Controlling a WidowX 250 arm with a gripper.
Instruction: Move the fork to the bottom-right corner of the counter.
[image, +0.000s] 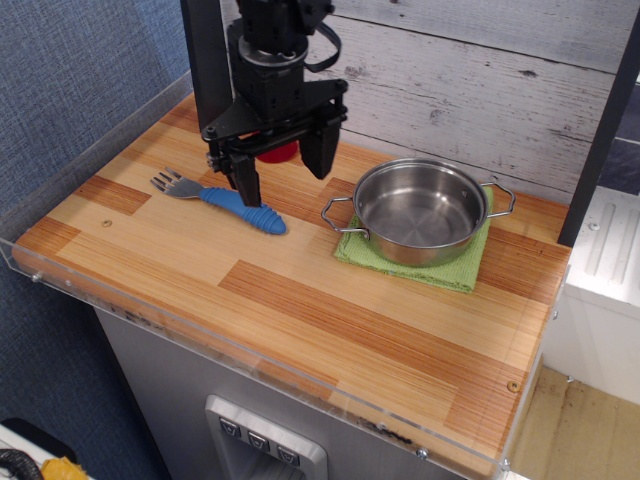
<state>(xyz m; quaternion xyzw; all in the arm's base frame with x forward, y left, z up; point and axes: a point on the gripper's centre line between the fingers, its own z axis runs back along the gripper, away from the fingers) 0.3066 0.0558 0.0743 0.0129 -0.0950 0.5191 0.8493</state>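
Overhead, the single view looks down on the wooden tabletop, its striped planks edged by a clear acrylic rim. Toward the far left lies the fork, flat on the wood, its silver tines pointing left and its ribbed blue handle running right and slightly nearer. Just above the handle hangs the gripper, its two black fingers spread wide and holding nothing; the left one ends close over the handle, though whether it touches cannot be told. Behind the gripper a red cone-shaped object shows only in part. To the right, well apart from the fork, a steel pot stands upright on a green cloth.
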